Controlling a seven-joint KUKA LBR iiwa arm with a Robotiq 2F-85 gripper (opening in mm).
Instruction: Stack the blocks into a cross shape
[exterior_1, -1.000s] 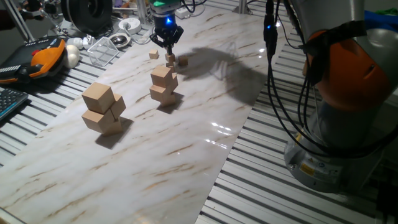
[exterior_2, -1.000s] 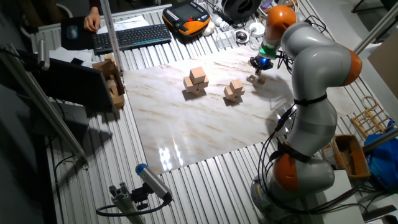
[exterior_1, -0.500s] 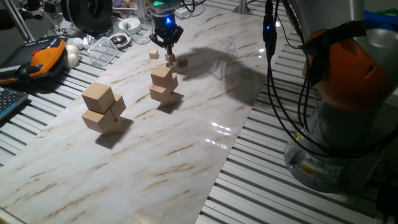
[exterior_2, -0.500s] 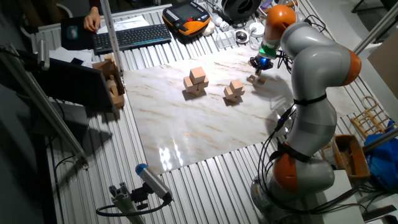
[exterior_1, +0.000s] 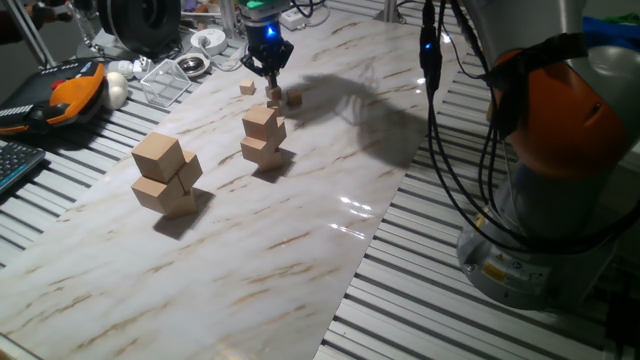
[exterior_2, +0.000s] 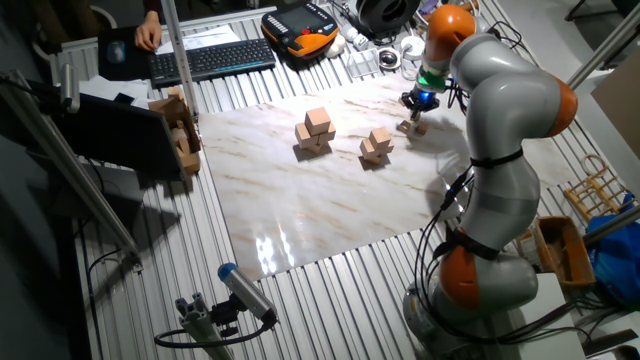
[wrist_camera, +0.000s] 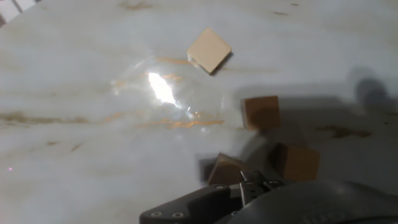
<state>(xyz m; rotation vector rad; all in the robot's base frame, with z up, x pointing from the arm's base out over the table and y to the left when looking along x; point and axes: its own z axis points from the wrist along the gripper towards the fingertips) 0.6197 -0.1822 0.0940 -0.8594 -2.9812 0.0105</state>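
Across the three moments almost nothing changes; your gripper (exterior_1: 268, 68) stays low at the upper left of the marble slab (exterior_1: 330, 190), over the tiny blocks, shifting at most slightly. Left to right in the hand view: one block (wrist_camera: 209, 50) lies alone at upper centre, one (wrist_camera: 225, 169) is just beside the gripper at the bottom edge, one sits mid-frame, and one (wrist_camera: 297, 161) is at lower right. All sit apart, so you have no cross yet. The jaws are together.
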